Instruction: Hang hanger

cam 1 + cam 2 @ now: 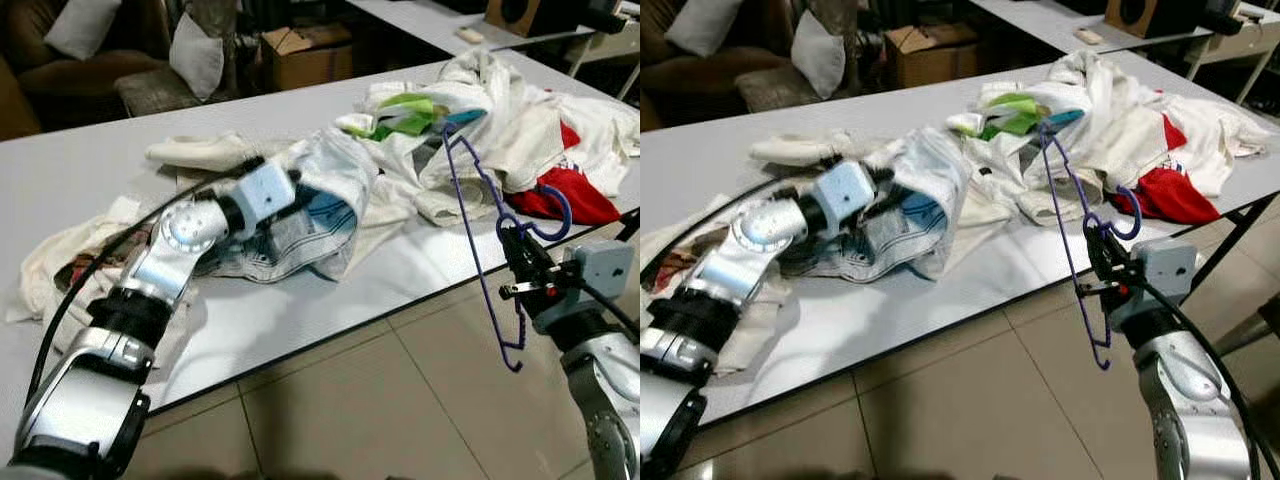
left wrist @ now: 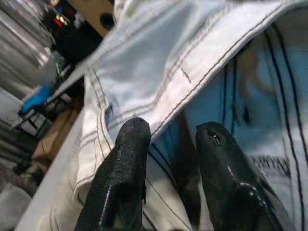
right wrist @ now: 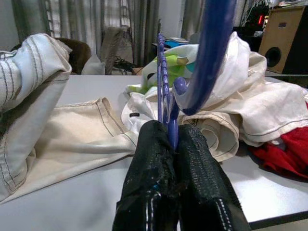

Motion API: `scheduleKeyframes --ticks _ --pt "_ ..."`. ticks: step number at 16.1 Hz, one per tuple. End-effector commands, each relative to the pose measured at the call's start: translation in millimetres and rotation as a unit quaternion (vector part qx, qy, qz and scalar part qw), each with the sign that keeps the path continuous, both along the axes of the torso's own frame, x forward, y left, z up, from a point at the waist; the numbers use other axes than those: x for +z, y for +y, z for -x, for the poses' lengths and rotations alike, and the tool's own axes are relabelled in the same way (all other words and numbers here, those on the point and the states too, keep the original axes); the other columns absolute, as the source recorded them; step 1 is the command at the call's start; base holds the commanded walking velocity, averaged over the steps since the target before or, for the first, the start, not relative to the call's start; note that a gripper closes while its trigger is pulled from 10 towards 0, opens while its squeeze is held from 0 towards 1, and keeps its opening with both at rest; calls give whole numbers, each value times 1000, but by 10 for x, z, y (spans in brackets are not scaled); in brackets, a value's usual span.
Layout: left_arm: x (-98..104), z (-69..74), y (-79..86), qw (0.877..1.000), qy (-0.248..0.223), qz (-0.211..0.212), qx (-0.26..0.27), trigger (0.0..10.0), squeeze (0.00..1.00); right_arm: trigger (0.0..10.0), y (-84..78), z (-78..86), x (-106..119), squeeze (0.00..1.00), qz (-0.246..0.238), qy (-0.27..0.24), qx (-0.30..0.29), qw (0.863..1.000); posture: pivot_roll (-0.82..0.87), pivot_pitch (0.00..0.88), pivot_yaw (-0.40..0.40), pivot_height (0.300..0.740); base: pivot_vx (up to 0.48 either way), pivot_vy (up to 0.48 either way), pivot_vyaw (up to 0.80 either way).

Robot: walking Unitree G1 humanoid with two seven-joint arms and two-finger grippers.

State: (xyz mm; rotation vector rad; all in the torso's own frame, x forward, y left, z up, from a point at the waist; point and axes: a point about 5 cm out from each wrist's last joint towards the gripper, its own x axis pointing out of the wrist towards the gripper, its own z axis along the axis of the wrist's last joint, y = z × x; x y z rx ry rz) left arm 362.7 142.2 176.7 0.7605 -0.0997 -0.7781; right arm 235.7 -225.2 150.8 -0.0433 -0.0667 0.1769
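Right wrist view shows the right end effector (image 3: 172, 139) with its two black fingers (image 3: 149, 159) pressed together on the purple hanger (image 3: 163, 96), pinching the wire just below the curved hook. From the eye views, that end effector (image 1: 520, 262) hovers off the near edge of the surface (image 1: 80, 160), above the tiled floor (image 1: 380, 400), and the one hanger (image 1: 478, 230) stands roughly upright in its grip: the hook curls just above the fingers, one thin arm slants up and away over the clothes, and the lower end hangs down past the surface's edge.

Across the same surface, the left end effector (image 2: 166, 139) is pushed into a pale denim garment with a blue inside (image 1: 320, 200). Its fingers (image 2: 125, 163) stand slightly parted, with a stitched hem of the cloth lying against them; I cannot tell whether any fabric is pinched between them. The silver left arm (image 1: 180, 245) lies over the surface, held above more pale cloth.

Further out, a loose pile of clothes (image 1: 520, 110) spreads along the surface: mostly white and cream pieces, one red piece (image 1: 570, 190) near the hanger's hook, and one green piece (image 1: 405, 112) beyond it. I cannot count the garments exactly. No writing can be read on any of them.

Behind the surface stand one cardboard box (image 1: 305, 52) and two light cushions (image 1: 195, 50) on dark seats.
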Motion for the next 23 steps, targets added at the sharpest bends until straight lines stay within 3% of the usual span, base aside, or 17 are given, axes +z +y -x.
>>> scheduleKeyframes --ticks 1,2,4,6,7,8,10,11,13,14,15,16,17,18,20,21,23 --pt "40 -36 63 1000 -9 -22 19 10000 0 10000 -20 -4 78 0 -6 -11 5 1000 -185 0 26 740 0 0 0" --pt "54 -77 233 997 -16 -52 59 10000 0 10000 -13 11 169 0 -23 -30 23 999 -186 0 25 740 0 0 0" --pt "99 -115 387 992 -22 -60 105 10000 0 10000 -10 32 299 0 -50 -60 47 996 -186 0 25 740 0 0 0" --pt "106 -196 556 980 -35 -81 176 10000 0 10000 15 37 588 0 -84 -112 85 986 -185 0 25 740 0 0 0" --pt "117 -236 664 971 -41 -84 220 10000 0 10000 131 39 773 0 -76 -125 145 979 -188 0 27 740 0 0 0" --pt "115 -243 688 969 -36 -72 232 10000 0 10000 182 45 806 0 -68 -121 168 976 -188 0 27 740 0 0 0" --pt "-25 -232 694 971 14 -54 234 10000 0 10000 389 47 803 0 -49 -80 252 963 -182 0 25 740 0 0 0" --pt "-163 -197 663 972 67 -34 220 10000 0 10000 511 44 772 0 -47 -56 294 953 -185 0 26 740 0 0 0" --pt "-378 -124 647 964 158 21 211 10000 0 10000 709 -19 553 0 -35 44 343 938 -185 0 20 740 0 0 0" --pt "-445 -85 658 957 197 48 207 10000 0 10000 722 -48 412 0 -25 87 338 937 -178 0 13 740 0 0 0" --pt "-461 -73 666 956 204 51 205 10000 0 10000 720 -50 364 0 -24 103 336 936 -178 0 13 740 0 0 0" --pt "-499 -30 714 952 223 60 200 10000 0 10000 656 -57 241 0 -23 137 309 941 -170 0 9 740 0 0 0" --pt "-524 21 776 953 231 49 192 10000 0 10000 501 -105 132 0 -23 161 245 956 -166 0 7 740 0 0 0" --pt "-526 29 791 953 231 44 192 10000 0 10000 456 -122 114 0 -22 164 226 960 -166 0 7 740 0 0 0" --pt "-469 41 880 958 207 22 199 10000 0 10000 154 -206 102 0 -41 154 117 980 -157 0 10 740 0 0 0" --pt "-410 41 892 963 188 17 192 10000 0 10000 67 -162 151 0 -60 132 109 983 -157 0 11 740 0 0 0" --pt "-316 24 820 973 159 17 169 10000 0 10000 77 -9 212 0 -95 105 146 979 -166 0 22 740 0 0 0"
